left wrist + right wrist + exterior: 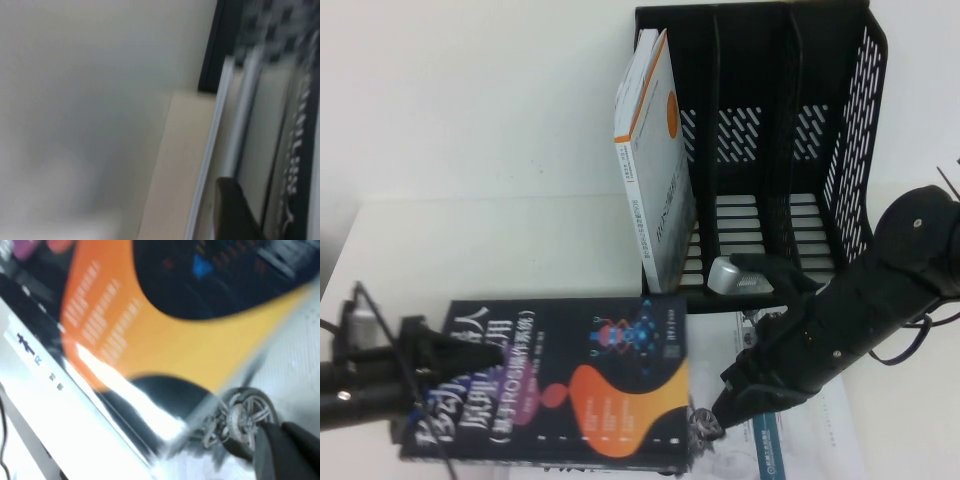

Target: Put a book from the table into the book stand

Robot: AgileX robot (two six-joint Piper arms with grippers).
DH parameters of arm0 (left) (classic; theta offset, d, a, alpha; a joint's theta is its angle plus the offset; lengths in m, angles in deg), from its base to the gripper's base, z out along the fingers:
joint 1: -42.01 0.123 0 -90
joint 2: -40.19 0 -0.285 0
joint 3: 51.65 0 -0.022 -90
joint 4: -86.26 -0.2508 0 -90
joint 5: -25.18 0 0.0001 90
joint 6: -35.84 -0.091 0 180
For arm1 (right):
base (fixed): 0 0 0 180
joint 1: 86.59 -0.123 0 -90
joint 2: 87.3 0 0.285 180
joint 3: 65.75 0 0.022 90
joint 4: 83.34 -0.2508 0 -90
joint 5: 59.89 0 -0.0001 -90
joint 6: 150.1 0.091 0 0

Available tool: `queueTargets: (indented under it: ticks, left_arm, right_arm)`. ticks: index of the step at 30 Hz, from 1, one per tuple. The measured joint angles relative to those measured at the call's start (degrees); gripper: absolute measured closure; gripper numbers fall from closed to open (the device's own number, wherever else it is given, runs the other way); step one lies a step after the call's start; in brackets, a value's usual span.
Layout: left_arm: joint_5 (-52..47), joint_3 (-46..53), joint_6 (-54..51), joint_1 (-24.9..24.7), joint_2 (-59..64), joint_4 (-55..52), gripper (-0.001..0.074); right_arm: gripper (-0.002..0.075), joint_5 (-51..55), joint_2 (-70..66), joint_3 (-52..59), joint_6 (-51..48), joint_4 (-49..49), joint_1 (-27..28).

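The dark navy book (560, 390) with white title and orange blob lies face up at the table's (470, 250) front, slightly raised at its left. My left gripper (425, 350) is shut on its left edge; in the left wrist view one dark finger (232, 210) lies against the book's page edge (260, 150). My right gripper (715, 420) is shut and empty at the book's front right corner (165, 325), its fingertips (280, 450) hovering over a printed wheel drawing. The black book stand (855, 130) stands at the back right.
A white book with an orange circle (655, 170) stands in the stand's left slot; the middle and right slots hold nothing. A white book with car-suspension drawings (800, 440) lies under my right gripper. The right arm crosses in front of the stand.
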Motion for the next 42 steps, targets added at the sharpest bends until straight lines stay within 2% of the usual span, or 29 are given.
queueTargets:
  ticks: [6, 13, 18, 22, 23, 24, 26, 28, 31, 35, 38, 42]
  left_arm:
    - [1.5, 0.0, 3.1, 5.0, -7.2, -0.4, 0.0437]
    - [1.9, -0.5, 6.4, 5.5, -22.8, -3.9, 0.0434]
    - [1.4, -6.2, 11.5, 5.5, -36.7, -10.4, 0.0429]
    - [-0.6, -13.0, 16.8, 5.4, -44.6, -11.2, 0.0417]
    - [-1.1, -15.1, 18.4, 5.2, -46.0, -11.0, 0.0426]
    - [-1.7, -17.5, 19.9, 4.9, -47.0, -10.3, 0.0514]
    - [-2.7, -22.5, 22.5, 3.5, -48.0, -9.4, 0.0633]
    - [-3.5, -26.7, 25.1, 2.0, -48.6, -9.3, 0.0692]
    - [-4.3, -32.5, 27.4, -0.1, -48.8, -11.1, 0.0722]
    - [-4.8, -37.7, 30.6, -1.3, -48.9, -20.3, 0.0732]
    - [-4.8, -38.7, 33.5, -1.3, -48.9, -26.3, 0.0734]
    - [-4.8, -38.8, 34.8, -1.3, -48.9, -28.8, 0.0734]
  right_arm:
    - [0.0722, 0.3, -0.1, -0.4, 2.2, 1.9, 0.0]
    - [0.0722, 0.5, -0.1, -0.6, 4.6, 2.9, -0.3]
    - [0.0722, 3.6, 1.0, -0.4, 5.1, 5.2, -0.3]
    - [0.0722, 4.8, 4.0, 0.3, 6.2, 8.9, -0.4]
    - [0.0722, 5.0, 5.3, 0.3, 6.6, 9.6, -0.4]
    - [0.0722, 5.0, 6.4, 0.3, 7.0, 10.0, -0.4]
    - [0.0722, 5.5, 9.8, 0.3, 8.1, 11.0, -0.4]
    - [0.0722, 5.9, 13.4, 0.3, 8.9, 11.7, -0.4]
    - [0.0722, 6.5, 18.1, 0.3, 9.9, 12.4, -0.4]
    - [0.0722, 8.0, 22.5, 0.3, 10.7, 12.8, -0.4]
    - [0.0722, 9.0, 23.9, 0.3, 10.7, 13.8, -0.4]
    - [0.0722, 9.4, 24.1, 0.4, 10.7, 14.5, -0.4]
